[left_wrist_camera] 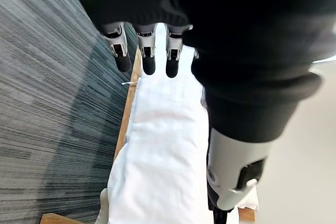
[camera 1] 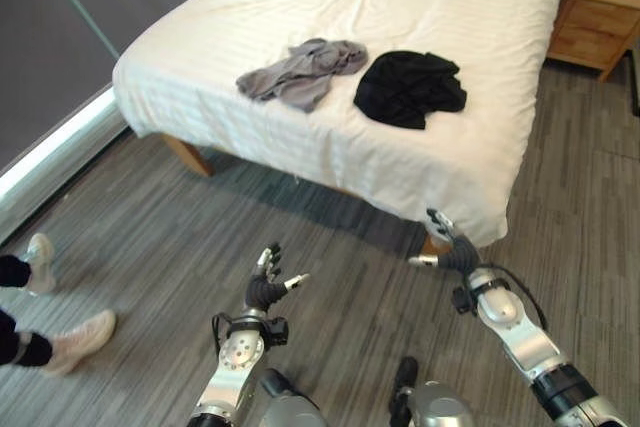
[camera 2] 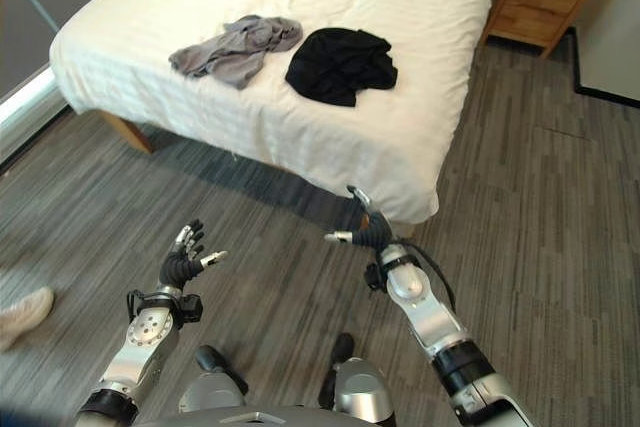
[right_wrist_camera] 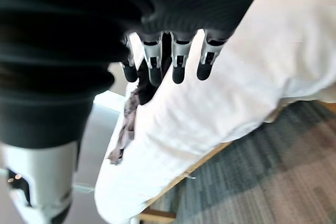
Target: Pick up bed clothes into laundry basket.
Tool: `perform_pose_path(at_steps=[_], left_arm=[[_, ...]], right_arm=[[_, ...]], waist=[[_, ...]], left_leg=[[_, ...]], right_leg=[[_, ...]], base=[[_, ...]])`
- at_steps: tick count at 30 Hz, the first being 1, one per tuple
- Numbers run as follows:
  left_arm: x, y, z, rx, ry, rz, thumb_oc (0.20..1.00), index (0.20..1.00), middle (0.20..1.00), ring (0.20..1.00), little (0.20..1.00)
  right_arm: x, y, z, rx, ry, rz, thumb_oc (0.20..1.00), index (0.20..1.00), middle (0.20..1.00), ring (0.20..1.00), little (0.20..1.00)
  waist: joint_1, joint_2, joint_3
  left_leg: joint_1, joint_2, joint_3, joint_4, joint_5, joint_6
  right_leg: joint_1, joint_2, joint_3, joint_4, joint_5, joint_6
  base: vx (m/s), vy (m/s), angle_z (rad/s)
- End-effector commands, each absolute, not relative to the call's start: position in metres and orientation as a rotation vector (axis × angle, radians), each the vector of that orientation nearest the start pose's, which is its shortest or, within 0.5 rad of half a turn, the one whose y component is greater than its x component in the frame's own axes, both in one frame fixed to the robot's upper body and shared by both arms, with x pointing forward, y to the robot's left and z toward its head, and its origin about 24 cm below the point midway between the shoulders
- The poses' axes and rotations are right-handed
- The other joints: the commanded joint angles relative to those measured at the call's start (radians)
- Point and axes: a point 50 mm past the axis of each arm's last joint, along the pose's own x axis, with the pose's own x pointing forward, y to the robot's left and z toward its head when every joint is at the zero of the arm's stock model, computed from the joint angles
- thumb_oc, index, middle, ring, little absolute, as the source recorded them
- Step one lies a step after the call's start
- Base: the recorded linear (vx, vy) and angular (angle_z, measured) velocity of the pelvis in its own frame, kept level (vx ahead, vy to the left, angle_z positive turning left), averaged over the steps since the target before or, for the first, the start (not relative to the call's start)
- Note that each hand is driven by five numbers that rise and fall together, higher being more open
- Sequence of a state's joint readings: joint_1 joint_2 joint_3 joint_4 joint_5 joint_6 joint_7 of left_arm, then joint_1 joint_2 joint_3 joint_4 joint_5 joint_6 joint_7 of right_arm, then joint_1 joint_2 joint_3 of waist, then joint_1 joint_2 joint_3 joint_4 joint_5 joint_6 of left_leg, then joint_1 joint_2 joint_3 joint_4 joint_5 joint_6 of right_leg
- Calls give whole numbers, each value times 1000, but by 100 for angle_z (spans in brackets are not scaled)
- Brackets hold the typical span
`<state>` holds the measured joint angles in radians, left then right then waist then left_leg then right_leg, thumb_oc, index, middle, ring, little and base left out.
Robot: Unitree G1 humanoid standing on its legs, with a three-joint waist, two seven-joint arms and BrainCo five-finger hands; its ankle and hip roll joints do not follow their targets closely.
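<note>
1. The left hand (camera 1: pixel 266 290) hangs over the floor (camera 1: pixel 140 247), near left, fingers straight and spread, holding nothing.
2. The right hand (camera 1: pixel 455 255) is raised just before the bed's (camera 1: pixel 440 7) near corner, fingers open and empty.
3. Farther off, a grey garment (camera 1: pixel 300 69) and a black garment (camera 1: pixel 410 87) lie side by side on the bed.
4. A wooden nightstand (camera 1: pixel 590 22) stands far right.

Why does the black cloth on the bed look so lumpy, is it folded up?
Not folded. The black cloth lies crumpled in a loose heap on the white sheet of the bed, its edges uneven, beside the rumpled grey cloth.
</note>
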<state>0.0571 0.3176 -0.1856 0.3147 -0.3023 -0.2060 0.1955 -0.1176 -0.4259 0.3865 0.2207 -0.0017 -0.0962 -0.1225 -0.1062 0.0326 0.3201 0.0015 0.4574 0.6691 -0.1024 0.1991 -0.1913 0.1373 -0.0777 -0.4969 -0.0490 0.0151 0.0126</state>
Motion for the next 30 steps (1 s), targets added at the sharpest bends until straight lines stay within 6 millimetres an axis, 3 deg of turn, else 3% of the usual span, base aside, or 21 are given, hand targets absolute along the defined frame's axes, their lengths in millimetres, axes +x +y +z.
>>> perform_pose_path(at_steps=[1, 5, 6, 7, 9, 11, 13, 14, 16, 17, 19, 21, 22, 23, 24, 25, 26, 27, 28, 29, 30], left_arm=[[224, 220, 18, 81, 12, 182, 1000, 1000, 1000, 1000, 1000], [222, 221, 16, 91, 20, 171, 1000, 1000, 1000, 1000, 1000], [218, 224, 11, 115, 49, 180, 1000, 1000, 1000, 1000, 1000], [217, 225, 10, 114, 54, 180, 1000, 1000, 1000, 1000, 1000], [216, 228, 5, 120, 81, 183, 1000, 1000, 1000, 1000, 1000], [221, 234, 8, 150, 79, 182, 1000, 1000, 1000, 1000, 1000], [224, 240, 9, 180, 82, 186, 1000, 1000, 1000, 1000, 1000], [225, 243, 10, 186, 82, 185, 1000, 1000, 1000, 1000, 1000], [224, 244, 9, 192, 86, 188, 1000, 1000, 1000, 1000, 1000], [226, 242, 7, 192, 100, 179, 1000, 1000, 1000, 1000, 1000], [227, 240, 5, 184, 106, 172, 1000, 1000, 1000, 1000, 1000], [227, 240, 4, 179, 111, 172, 1000, 1000, 1000, 1000, 1000], [228, 239, 4, 175, 111, 171, 1000, 1000, 1000, 1000, 1000], [227, 239, 4, 175, 113, 171, 1000, 1000, 1000, 1000, 1000], [229, 238, 3, 174, 115, 161, 1000, 1000, 1000, 1000, 1000], [229, 236, 3, 174, 117, 153, 1000, 1000, 1000, 1000, 1000], [230, 231, 2, 169, 110, 127, 1000, 1000, 1000, 1000, 1000], [230, 231, 2, 168, 111, 126, 1000, 1000, 1000, 1000, 1000], [231, 222, 1, 157, 107, 99, 1000, 1000, 1000, 1000, 1000], [230, 221, 1, 146, 106, 95, 1000, 1000, 1000, 1000, 1000], [231, 216, 2, 113, 101, 84, 1000, 1000, 1000, 1000, 1000]], right_arm=[[273, -131, 58, -452, -174, 302, 1000, 1000, 1000, 1000, 1000], [275, -132, 59, -469, -174, 303, 1000, 1000, 1000, 1000, 1000], [277, -125, 61, -475, -188, 325, 1000, 1000, 1000, 1000, 1000], [276, -122, 61, -469, -189, 330, 1000, 1000, 1000, 1000, 1000], [277, -112, 61, -455, -199, 348, 1000, 1000, 1000, 1000, 1000], [280, -105, 62, -438, -206, 358, 1000, 1000, 1000, 1000, 1000], [283, -97, 67, -427, -224, 379, 1000, 1000, 1000, 1000, 1000], [283, -94, 69, -418, -234, 392, 1000, 1000, 1000, 1000, 1000], [281, -93, 69, -411, -235, 392, 1000, 1000, 1000, 1000, 1000], [279, -95, 70, -400, -241, 389, 1000, 1000, 1000, 1000, 1000], [279, -100, 69, -389, -229, 379, 1000, 1000, 1000, 1000, 1000], [279, -102, 70, -375, -235, 374, 1000, 1000, 1000, 1000, 1000], [280, -103, 71, -372, -234, 371, 1000, 1000, 1000, 1000, 1000], [280, -103, 71, -371, -233, 372, 1000, 1000, 1000, 1000, 1000], [279, -106, 69, -364, -220, 365, 1000, 1000, 1000, 1000, 1000], [278, -106, 67, -360, -215, 361, 1000, 1000, 1000, 1000, 1000], [276, -111, 64, -359, -201, 350, 1000, 1000, 1000, 1000, 1000], [275, -111, 63, -360, -199, 350, 1000, 1000, 1000, 1000, 1000], [275, -116, 60, -366, -184, 341, 1000, 1000, 1000, 1000, 1000], [275, -120, 59, -373, -178, 333, 1000, 1000, 1000, 1000, 1000], [275, -125, 60, -384, -174, 323, 1000, 1000, 1000, 1000, 1000]], waist=[[55, -33, 7], [64, -17, -3], [96, -10, -18], [105, -17, -20], [115, -41, -36], [128, -60, -39], [107, -64, -19], [102, -64, -13], [101, -57, -17], [72, -53, -6], [48, -55, -1], [28, -67, -5], [19, -76, -11], [16, -76, -11], [-7, -84, -22], [-11, -80, -29], [-29, -83, -46], [-28, -82, -45], [-42, -74, -56], [-44, -76, -52], [-45, -80, -45]], left_leg=[[-1, 58, -79, 16, -83, -46], [-15, 59, -85, 15, -65, -53], [-26, 1, -179, 15, -79, -55], [-33, -27, -227, 15, -82, -55], [-18, -67, -243, 15, -109, -27], [15, -96, -209, 15, -132, 17], [67, -118, -160, 15, -151, 47], [86, -124, -129, 15, -164, 58], [97, -128, -110, 15, -181, 67], [121, -159, -116, 15, -207, 73], [143, -191, -128, 15, -231, 73], [183, -218, -120, 15, -265, 68], [214, -235, -121, 15, -298, 59], [210, -234, -111, 15, -292, 61], [242, -253, -101, 15, -328, 56], [265, -257, -111, 15, -360, 57], [302, -284, -109, 15, -406, 71], [306, -285, -109, 15, -409, 73], [356, -316, -97, 39, -409, 77], [343, -304, -92, 155, -431, 60], [288, -240, -70, 327, -441, 28]], right_leg=[[90, -182, 49, -38, -95, 120], [115, -181, 77, -38, -102, 130], [125, -187, 131, -38, -120, 147], [144, -198, 149, -38, -117, 150], [161, -220, 173, -20, -92, 157], [84, -255, 206, 146, -78, 171], [-31, -308, 222, 362, 33, 193], [-73, -328, 205, 424, 58, 194], [-105, -336, 184, 462, 71, 193], [-183, -265, 182, 472, 4, 159], [-209, -206, 161, 386, -59, 144], [-222, -176, 93, 233, -32, 120], [-255, -174, 61, 178, -18, 125], [-249, -171, 45, 158, 1, 121], [-283, -168, -20, 85, 39, 130], [-284, -164, -19, 65, 36, 144], [-264, -163, -24, 20, 42, 134], [-259, -162, -24, 15, 45, 135], [-217, -142, -17, 1, 48, 118], [-186, -133, -15, -10, 46, 103], [-134, -130, -21, -22, 32, 83]], base=[[205, 132, -18], [309, 231, -15], [494, 380, -46], [465, 377, -64], [281, 242, -51], [184, 244, -21], [153, 323, -35], [97, 248, -44], [176, 242, -40], [324, 344, -21], [326, 201, -17], [335, 19, 1], [239, -14, 8], [344, -27, 7], [343, -12, 14], [588, -48, 24], [374, -20, 5], [464, -66, -18], [338, -91, -31], [453, -183, -19], [279, -180, -9]])
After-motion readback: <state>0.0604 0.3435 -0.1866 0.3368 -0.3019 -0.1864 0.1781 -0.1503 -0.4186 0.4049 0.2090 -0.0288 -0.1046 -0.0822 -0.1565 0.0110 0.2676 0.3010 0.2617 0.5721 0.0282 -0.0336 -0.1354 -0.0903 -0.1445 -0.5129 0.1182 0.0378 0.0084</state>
